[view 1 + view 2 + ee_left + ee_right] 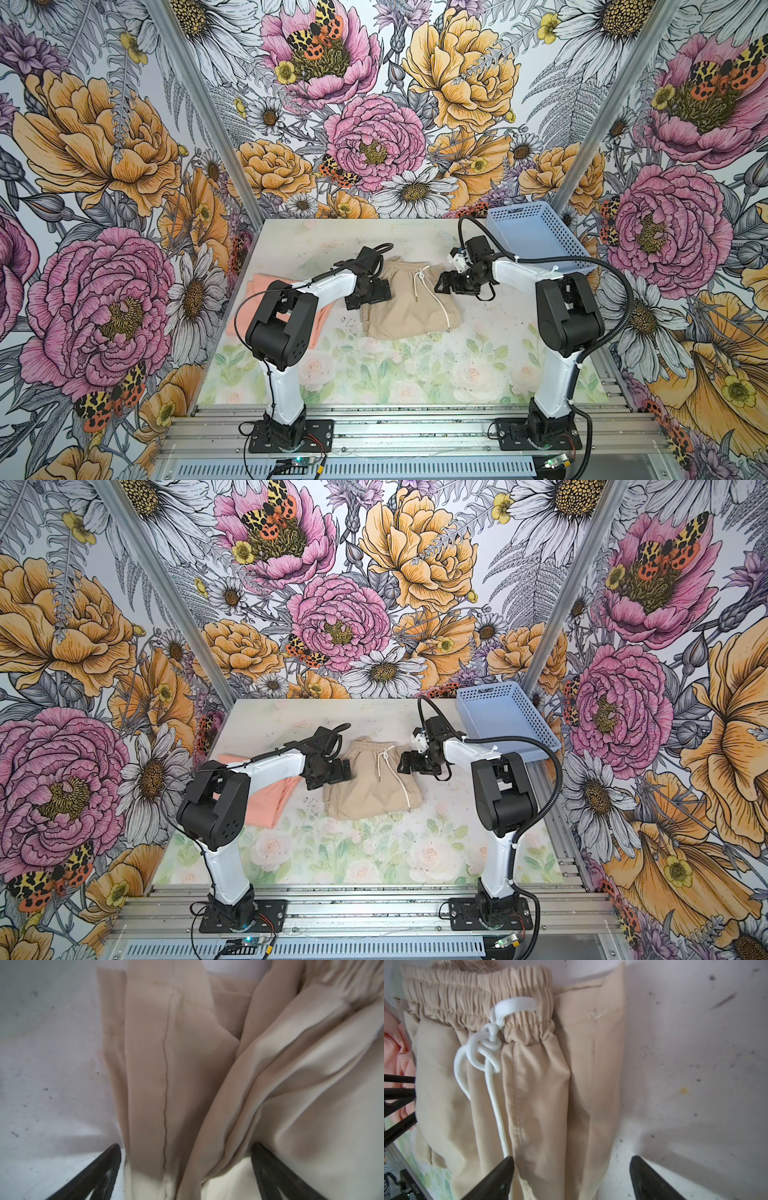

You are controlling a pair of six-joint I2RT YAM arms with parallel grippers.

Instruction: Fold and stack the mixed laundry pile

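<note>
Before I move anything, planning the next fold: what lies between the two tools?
The beige garment lies between the left tool and the right tool; both top views show it.

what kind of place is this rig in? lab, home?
Most likely a purpose-built robot test cell, not a home: the left arm and right arm bolted to aluminium rails, floral-print wall panels boxing in the table, and staged laundry: a beige garment and a blue basket.
</note>
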